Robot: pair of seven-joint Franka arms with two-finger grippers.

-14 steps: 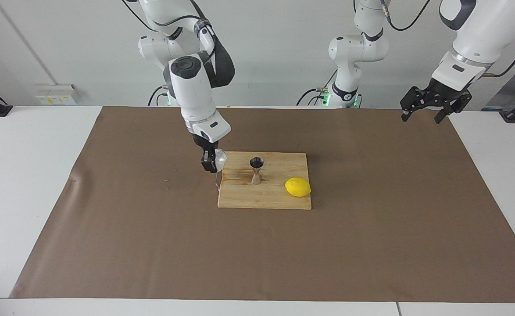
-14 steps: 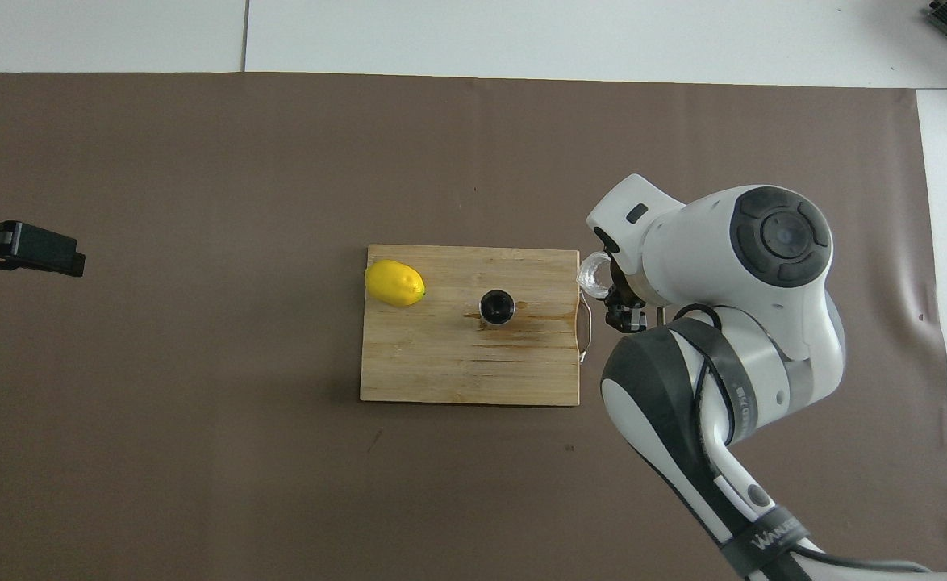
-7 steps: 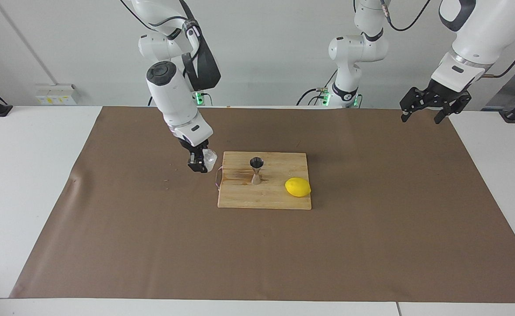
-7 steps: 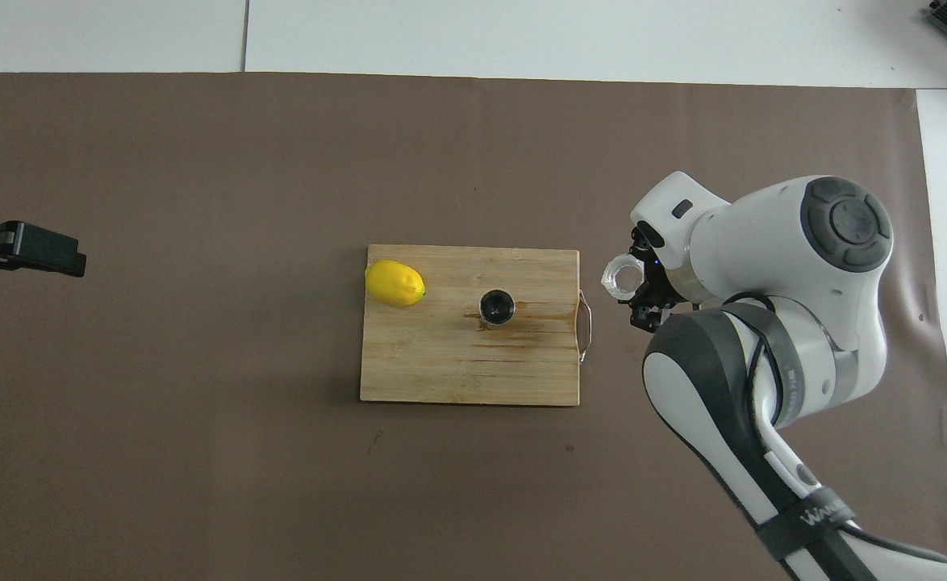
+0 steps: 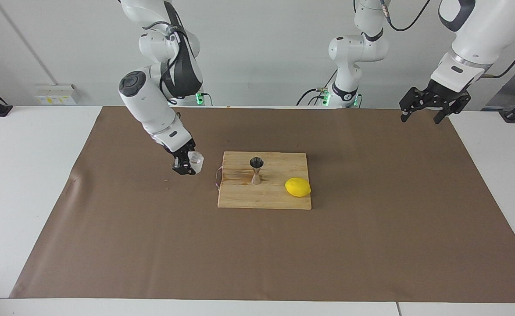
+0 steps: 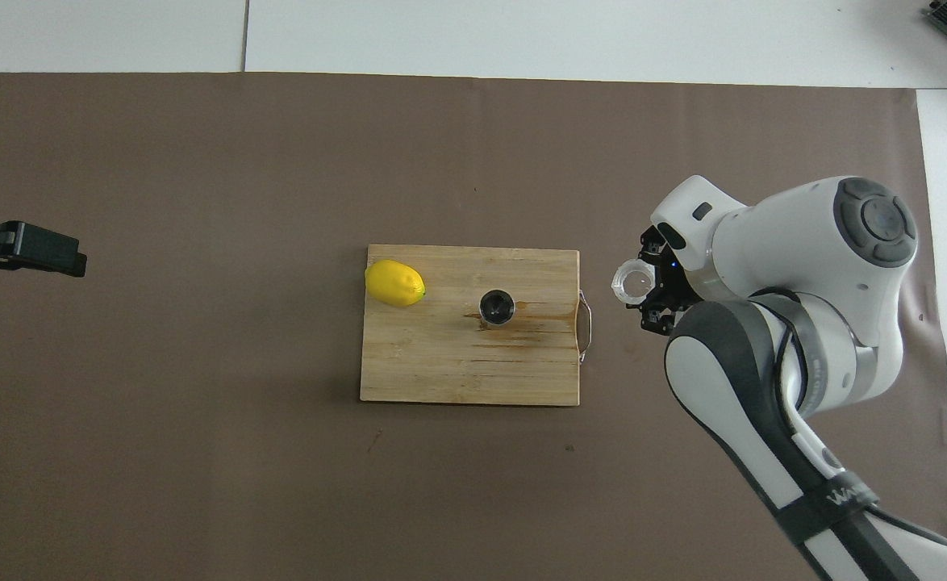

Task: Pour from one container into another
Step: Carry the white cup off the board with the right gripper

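**Clear cup in my right gripper, beside the board**

A pale wall stands at the top of the facing view, and below it a white table (image 5: 29, 175) carries a wide brown mat (image 5: 371, 228). At the centre of both frames a wooden cutting board (image 5: 275, 199) lies on the mat, with a thin wire handle (image 5: 217, 179) at its edge toward my right arm's end of the table.

My right gripper (image 5: 186, 166) sits left of centre in the facing view and right of centre in the overhead view, low over the mat just beside the board's handle. Its fingers are closed on the small clear cup (image 5: 195, 162), which looks upright, its mouth open toward the overhead camera (image 6: 634, 282). The cup's base is clear of the mat.

On the board stand 2 things. The steel jigger (image 5: 256, 170) is upright near the middle, toward the edge with the handle; in the overhead view I see straight down into its dark top cone (image 6: 496, 307). A brownish stain (image 6: 542, 315) runs along the wood from it toward the handle. The yellow lemon (image 5: 298, 187) lies toward my left arm's end of the board.

My left gripper (image 5: 423, 110) waits in the upper right of the facing frame, raised over the mat's corner, its fingers spread wide and holding nothing.
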